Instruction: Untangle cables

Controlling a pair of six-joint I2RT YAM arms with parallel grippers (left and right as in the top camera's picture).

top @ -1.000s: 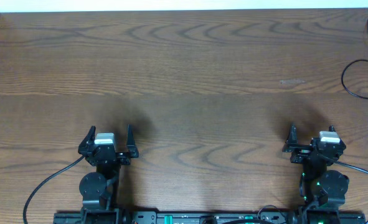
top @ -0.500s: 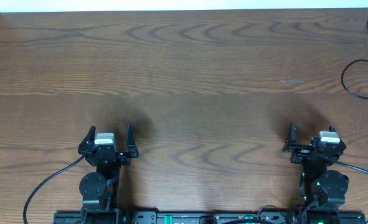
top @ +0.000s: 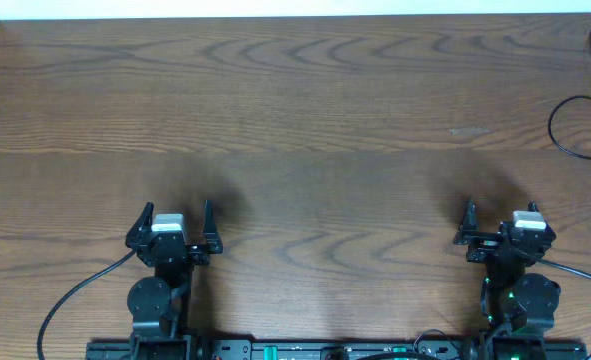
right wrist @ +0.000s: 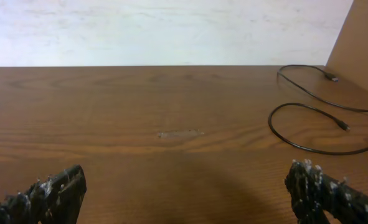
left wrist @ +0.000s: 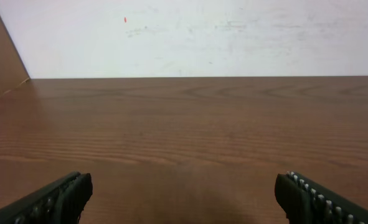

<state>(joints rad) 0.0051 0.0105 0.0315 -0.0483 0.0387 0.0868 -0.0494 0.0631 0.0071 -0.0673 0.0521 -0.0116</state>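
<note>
A thin black cable lies in a loose loop at the table's far right edge, running out of the overhead view. It also shows in the right wrist view, with small plug ends at the far right. No white cable is in view. My left gripper is open and empty near the front left; its fingers frame bare wood in the left wrist view. My right gripper is open and empty near the front right, well short of the black cable, as the right wrist view shows.
The wooden table has a raised wooden side wall at the left and another at the right. A white wall runs behind the back edge. A faint scuff mark lies on the wood.
</note>
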